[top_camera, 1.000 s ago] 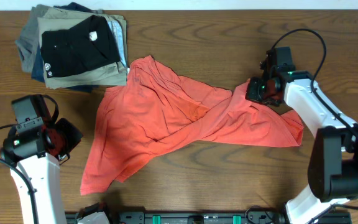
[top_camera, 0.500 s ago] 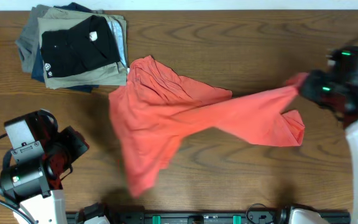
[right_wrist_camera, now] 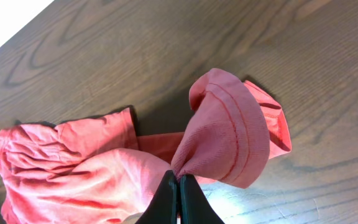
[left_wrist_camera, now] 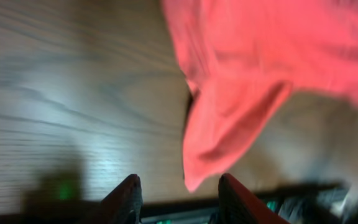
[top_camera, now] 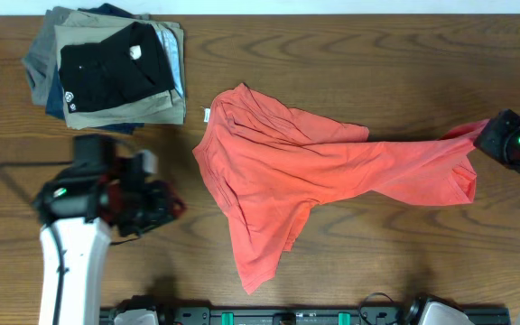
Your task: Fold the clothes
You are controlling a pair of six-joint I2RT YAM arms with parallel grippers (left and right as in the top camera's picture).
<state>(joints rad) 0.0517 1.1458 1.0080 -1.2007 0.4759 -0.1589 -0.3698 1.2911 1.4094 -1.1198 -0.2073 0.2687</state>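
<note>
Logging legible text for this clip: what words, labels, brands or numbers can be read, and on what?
Nothing is legible in any view.
White tag on the black folded garment: too small to read.
Round white mark on that garment: too small.
White label at the edge of the T-shirt: too small.

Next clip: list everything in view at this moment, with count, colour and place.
T-shirt: one, coral-red, crumpled at the table's centre, one end drawn out to the right.
folded garments: one stack, black on top, khaki, grey and blue beneath, far left corner.
table: one, dark brown wood, under everything.
left gripper: one, black, open and empty, left of the T-shirt.
right gripper: one, black, shut on the T-shirt's edge, at the right side.
</note>
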